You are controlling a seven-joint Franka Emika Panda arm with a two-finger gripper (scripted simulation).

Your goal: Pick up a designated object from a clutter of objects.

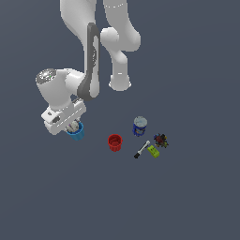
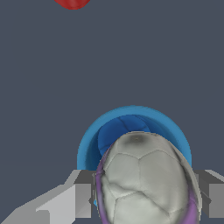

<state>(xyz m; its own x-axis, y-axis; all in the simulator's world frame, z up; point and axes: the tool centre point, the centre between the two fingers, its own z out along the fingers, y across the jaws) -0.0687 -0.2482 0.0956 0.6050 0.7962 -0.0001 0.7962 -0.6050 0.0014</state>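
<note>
You have the ball [image 2: 146, 179] between the fingers of the gripper [image 2: 146, 192]: in the wrist view the jaws sit against its two sides, pinching it, and its whitish-grey panelled surface fills the space between them. Directly behind the ball in that view is the open mouth of the light-blue cup [image 2: 131, 114], so the ball hangs over or just at the cup, though you cannot tell from these pictures whether it has cleared the rim. In the exterior view the gripper [image 1: 71, 123] hides only part of the ball and most of the cup [image 1: 76, 133] shows beneath it. The rest of the clutter lies well apart toward the exterior view's right: the red cup [image 1: 115, 142], the can [image 1: 140, 126], the marker [image 1: 142, 149], the yellow-green block [image 1: 153, 152] and the dark toy [image 1: 161, 139]. By my judgement the grasp is made, and what remains is raising the ball clear.
</note>
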